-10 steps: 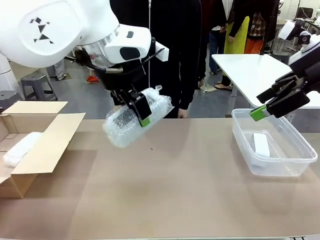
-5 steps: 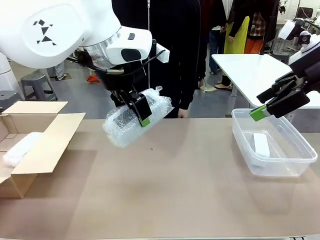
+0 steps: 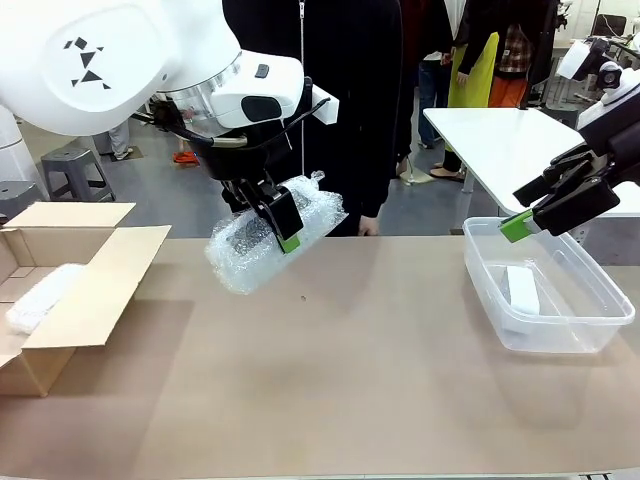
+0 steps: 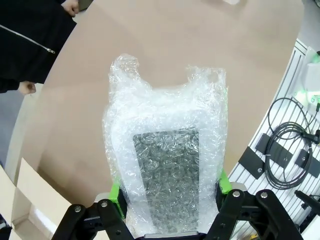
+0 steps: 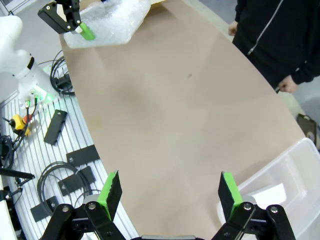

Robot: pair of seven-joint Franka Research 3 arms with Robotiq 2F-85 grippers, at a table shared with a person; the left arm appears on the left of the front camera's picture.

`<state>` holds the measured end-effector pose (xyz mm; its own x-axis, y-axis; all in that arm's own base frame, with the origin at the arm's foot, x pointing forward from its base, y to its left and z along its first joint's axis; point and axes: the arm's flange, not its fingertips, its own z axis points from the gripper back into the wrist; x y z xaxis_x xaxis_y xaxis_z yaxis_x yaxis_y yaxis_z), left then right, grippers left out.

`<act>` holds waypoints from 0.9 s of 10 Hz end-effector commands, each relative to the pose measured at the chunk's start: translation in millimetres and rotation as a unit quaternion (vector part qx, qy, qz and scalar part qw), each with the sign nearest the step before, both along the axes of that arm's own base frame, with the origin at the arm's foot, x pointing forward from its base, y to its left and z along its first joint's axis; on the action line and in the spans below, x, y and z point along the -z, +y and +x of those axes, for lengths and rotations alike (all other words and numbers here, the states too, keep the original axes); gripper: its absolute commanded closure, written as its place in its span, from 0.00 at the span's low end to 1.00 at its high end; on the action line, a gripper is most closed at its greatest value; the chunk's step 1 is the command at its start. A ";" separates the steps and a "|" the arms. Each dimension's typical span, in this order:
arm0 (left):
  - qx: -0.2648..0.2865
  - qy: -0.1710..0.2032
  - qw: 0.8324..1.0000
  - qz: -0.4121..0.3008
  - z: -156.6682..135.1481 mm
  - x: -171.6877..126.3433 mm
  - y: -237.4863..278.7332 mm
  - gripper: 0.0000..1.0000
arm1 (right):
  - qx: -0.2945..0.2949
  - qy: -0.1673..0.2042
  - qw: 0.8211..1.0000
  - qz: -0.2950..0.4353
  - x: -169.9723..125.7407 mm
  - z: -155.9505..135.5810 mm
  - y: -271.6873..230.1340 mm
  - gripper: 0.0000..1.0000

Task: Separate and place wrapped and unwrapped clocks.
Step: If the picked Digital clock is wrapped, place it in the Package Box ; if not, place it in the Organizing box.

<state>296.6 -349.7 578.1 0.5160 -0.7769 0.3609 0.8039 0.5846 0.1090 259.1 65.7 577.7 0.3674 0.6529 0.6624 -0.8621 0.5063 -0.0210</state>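
the left gripper (image 3: 285,228) holds the wrapped clock (image 3: 272,237) across its short width above the desk's (image 3: 330,370) far left part, long axis tilted, cardboard box (image 3: 70,290) at the left edge nearest, while the right gripper (image 3: 540,208), jaws wide, hangs over the plastic tub (image 3: 590,330) holding the white block (image 3: 521,288).

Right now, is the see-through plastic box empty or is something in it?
Not empty. The clear plastic bin holds one smooth white block lying on its floor. The right tool hovers open above the bin's near rim.
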 end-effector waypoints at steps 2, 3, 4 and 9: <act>-0.002 0.002 1.000 -0.006 -2.2 -2.3 1.3 0.41 | -0.008 0.010 1.000 0.015 1.1 0.9 2.2 0.00; -0.002 0.002 1.000 -0.006 -2.2 -2.3 1.3 0.41 | -0.008 0.010 1.000 0.015 1.1 0.9 2.2 0.00; -0.002 0.002 1.000 -0.006 -2.2 -2.3 1.3 0.41 | -0.008 0.010 1.000 0.015 1.1 0.9 2.2 0.00; -0.146 -0.007 0.989 -0.004 54.2 -18.5 33.6 0.20 | -0.008 0.010 1.000 0.015 1.1 0.9 2.2 0.00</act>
